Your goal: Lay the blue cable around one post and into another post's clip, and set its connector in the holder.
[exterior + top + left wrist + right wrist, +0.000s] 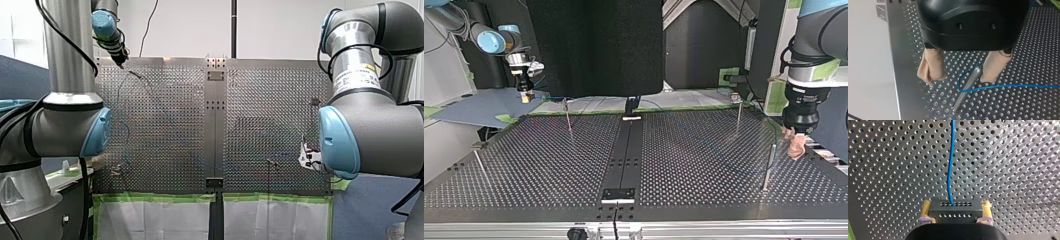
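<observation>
In the left wrist view my left gripper [958,79] stands open, its beige pads [931,66] on either side of a slim metal post [968,85]. The blue cable [1010,86] loops around that post and runs off across the perforated plate. In the right wrist view my right gripper [956,205] is shut on a black connector [955,211], and the blue cable [950,165] leaves it straight ahead. In the top view my left gripper [796,147] hangs at the right beside a post [769,167]. My right gripper [526,96] is at the far left.
More thin posts [569,117] [738,117] [479,165] stand on the perforated table [549,165]. Small fixtures [619,195] [631,118] sit on the dark centre strip. Green tape lines the table's edge [155,198] in the front view.
</observation>
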Robot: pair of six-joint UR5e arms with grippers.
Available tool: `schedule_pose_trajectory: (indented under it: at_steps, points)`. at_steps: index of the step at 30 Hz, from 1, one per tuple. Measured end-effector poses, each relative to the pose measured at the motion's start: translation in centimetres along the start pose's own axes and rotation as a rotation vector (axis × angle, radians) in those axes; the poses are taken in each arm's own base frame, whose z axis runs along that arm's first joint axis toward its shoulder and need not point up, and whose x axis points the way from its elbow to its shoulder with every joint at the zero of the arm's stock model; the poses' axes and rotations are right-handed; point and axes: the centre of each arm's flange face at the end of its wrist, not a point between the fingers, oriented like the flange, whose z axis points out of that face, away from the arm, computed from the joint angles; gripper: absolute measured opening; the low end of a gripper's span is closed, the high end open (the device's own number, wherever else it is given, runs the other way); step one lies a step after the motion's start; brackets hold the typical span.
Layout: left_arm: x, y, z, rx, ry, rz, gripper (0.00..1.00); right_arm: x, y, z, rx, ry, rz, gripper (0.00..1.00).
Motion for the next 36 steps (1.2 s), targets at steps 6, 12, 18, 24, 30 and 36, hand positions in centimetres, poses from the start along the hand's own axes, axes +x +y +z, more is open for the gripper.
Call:
schedule_pose_trajectory:
  at_steps: [6, 12, 18, 24, 30, 36]
  points:
    - [0.0, -0.01, 0.0, 0.0, 0.0, 0.048, 1.0, 0.0, 0.0, 0.01, 0.0, 0.0, 0.0, 0.0]
    - [0.01, 0.0, 0.0, 0.0, 0.0, 0.077, 1.0, 0.0, -0.05, 0.03, 0.001, 0.0, 0.0, 0.0]
    - [0.02, 0.0, 0.0, 0.0, 0.001, 0.079, 1.0, 0.01, -0.09, 0.04, 0.003, 0.001, 0.0, 0.0]
    - [0.01, 0.0, 0.0, 0.0, 0.001, 0.08, 1.0, 0.01, -0.11, 0.04, 0.003, 0.001, 0.0, 0.0]
    - [0.03, -0.02, 0.0, 0.001, 0.001, 0.08, 1.0, 0.01, -0.12, 0.05, 0.003, 0.0, 0.0, 0.0]
    - [0.03, -0.02, 0.0, 0.0, 0.001, 0.08, 1.0, 0.01, -0.12, 0.06, 0.003, 0.0, 0.0, 0.0]
